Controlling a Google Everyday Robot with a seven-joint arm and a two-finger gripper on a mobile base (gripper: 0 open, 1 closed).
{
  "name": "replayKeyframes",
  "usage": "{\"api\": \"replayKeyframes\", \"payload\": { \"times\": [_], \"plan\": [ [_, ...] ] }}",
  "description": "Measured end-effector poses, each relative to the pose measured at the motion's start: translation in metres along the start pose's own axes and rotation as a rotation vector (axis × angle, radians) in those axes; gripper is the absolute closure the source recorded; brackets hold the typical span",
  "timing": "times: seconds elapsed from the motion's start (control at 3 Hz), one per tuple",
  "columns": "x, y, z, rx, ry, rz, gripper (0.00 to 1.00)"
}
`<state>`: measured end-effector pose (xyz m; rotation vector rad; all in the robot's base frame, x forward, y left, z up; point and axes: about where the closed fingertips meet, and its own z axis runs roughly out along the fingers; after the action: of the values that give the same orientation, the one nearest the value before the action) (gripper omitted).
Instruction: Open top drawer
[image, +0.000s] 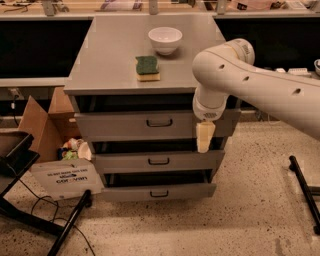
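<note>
Approach step: your tool (205, 137) hangs at 3 o'clock of the handle (159, 122) on the top drawer (115, 126). I cannot tell its opening. Next, move it toward 9 o'clock.

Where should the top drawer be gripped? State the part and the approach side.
Take the dark loop handle centred on the front of the top drawer, approaching from the front; the flat face offers no other hold. The gripper hangs to the handle's right.

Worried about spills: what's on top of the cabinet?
A white bowl and a green sponge sit on the cabinet top. The arm hides one front corner; the end effector hangs before the top drawer.
</note>
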<state>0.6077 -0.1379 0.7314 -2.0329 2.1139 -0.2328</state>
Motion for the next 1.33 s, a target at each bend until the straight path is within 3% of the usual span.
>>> {"api": "replayKeyframes", "payload": {
  "times": [0.33,0.67,1.0,1.33],
  "plan": [
    [-0.006,-0.02,0.022,-0.004,-0.012,-0.021,0.0],
    [-0.007,-0.027,0.052,-0.037,-0.04,0.008,0.0],
    [-0.006,-0.025,0.078,-0.069,-0.071,0.045,0.19],
    [0.01,-0.011,0.078,-0.088,-0.063,0.091,0.42]
  ]
}}
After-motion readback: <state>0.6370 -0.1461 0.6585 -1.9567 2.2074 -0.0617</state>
